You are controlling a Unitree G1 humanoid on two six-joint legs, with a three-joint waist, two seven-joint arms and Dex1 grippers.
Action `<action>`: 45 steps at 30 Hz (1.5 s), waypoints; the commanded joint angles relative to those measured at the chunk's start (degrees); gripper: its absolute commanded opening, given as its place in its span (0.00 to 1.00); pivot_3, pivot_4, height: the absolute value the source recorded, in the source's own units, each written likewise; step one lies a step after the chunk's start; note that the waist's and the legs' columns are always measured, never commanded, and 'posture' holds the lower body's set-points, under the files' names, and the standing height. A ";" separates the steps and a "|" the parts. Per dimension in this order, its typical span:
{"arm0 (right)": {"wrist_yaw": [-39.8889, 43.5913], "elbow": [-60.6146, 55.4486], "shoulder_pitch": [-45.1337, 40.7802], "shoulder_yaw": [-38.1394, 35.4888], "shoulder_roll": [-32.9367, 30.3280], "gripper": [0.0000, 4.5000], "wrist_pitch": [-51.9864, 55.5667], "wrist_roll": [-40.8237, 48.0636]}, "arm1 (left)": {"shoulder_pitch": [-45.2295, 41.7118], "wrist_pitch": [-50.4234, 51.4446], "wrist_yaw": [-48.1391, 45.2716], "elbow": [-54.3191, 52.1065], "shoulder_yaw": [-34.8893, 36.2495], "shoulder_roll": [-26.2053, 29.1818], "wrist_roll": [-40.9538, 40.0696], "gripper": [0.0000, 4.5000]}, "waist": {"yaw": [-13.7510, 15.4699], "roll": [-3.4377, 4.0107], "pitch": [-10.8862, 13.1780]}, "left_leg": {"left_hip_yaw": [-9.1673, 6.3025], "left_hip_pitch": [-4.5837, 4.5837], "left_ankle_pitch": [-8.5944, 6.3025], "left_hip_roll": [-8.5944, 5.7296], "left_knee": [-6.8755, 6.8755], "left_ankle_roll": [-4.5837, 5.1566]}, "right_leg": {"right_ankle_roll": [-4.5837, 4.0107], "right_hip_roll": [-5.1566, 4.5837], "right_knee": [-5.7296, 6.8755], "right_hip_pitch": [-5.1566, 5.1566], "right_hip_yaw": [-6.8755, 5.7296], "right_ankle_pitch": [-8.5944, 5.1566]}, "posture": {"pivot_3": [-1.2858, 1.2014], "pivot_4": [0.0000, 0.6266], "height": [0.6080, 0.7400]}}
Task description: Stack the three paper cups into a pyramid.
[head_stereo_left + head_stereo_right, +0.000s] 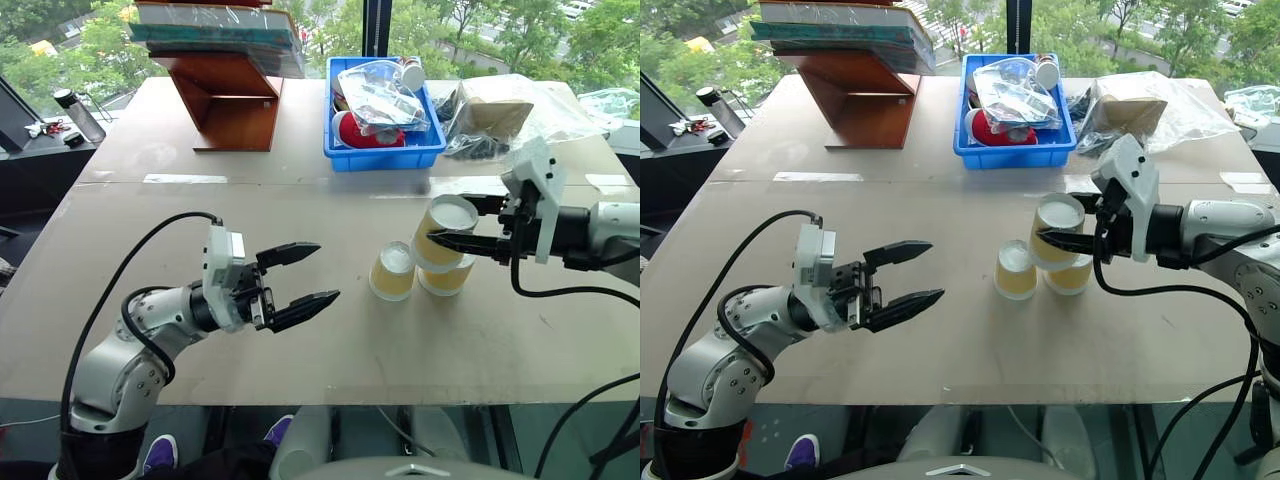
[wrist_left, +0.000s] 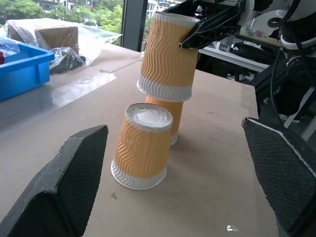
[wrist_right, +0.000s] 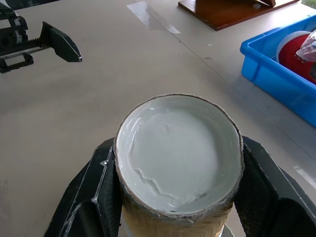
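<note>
- Presently, two small tapered mustard-yellow paper cups with white rims stand upside down on the beige tabletop point(image 1: 300, 360), right of centre: the left cup point(image 1: 392, 271) and the right cup point(image 1: 447, 277), side by side and close together.
- A third identical yellow paper cup point(image 1: 442, 233), also inverted, is clamped at its sides by the right gripper point(image 3: 175, 187), whose black fingers press on either side of it.
- This held cup sits tilted above the gap between the two base cups; in the left wrist view its white rim appears to rest on the right cup's base, though contact with the left cup cannot be confirmed.
- So the pyramid is not yet formed squarely: the top cup is still held tilted over both base cups.
- The left gripper point(image 1: 302, 283) hovers over the near-left part of the table, its jaws spread wide and holding nothing, pointing toward the cups and well apart from them.
- At the far side stand a blue plastic bin point(image 1: 384, 152) full of bagged clutter, a brown wooden stand point(image 1: 230, 105) to its left, and a clear plastic bag with a cardboard box point(image 1: 492, 110) to its right.
</note>
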 commanded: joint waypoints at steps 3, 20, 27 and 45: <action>0.29 -1.37 0.02 0.32 -0.24 0.50 -2.84 -1.02 | 0.64 -1.61 -0.64 -1.29 0.06 0.23 0.16 1.00 | 0.00 0.00 0.00 | 0.00 0.01 0.00 0.00 0.00 0.00 | 0.00 0.00 0.00 0.00 0.00 0.00 | 0.52 0.24 1.00; -0.02 -1.19 0.94 1.44 1.34 0.99 -6.43 -3.08 | 2.19 -2.88 -1.81 -0.94 0.41 0.57 0.11 1.00 | 0.00 0.00 0.00 | -0.01 0.00 0.00 0.00 0.00 0.00 | 0.00 0.01 -0.01 0.00 -0.01 0.00 | 0.52 0.24 1.00; 5.37 -2.31 4.33 -6.00 -1.47 0.99 -13.40 -2.66 | 2.96 -0.17 0.14 -1.22 0.16 1.16 -0.36 1.00 | 0.10 -0.01 0.00 | -0.01 0.00 0.00 0.00 -0.01 0.00 | 0.00 0.00 -0.02 0.00 -0.02 0.00 | 0.52 0.24 1.00; 27.91 2.41 50.83 -37.22 3.04 0.99 -35.90 -8.21 | 15.15 -3.58 -0.30 2.74 5.19 4.64 5.25 1.00 | 0.46 -0.04 -0.01 | 0.04 0.18 -0.13 0.04 -0.04 0.22 | 0.01 0.03 -0.08 0.23 0.02 0.00 | 0.52 0.24 1.00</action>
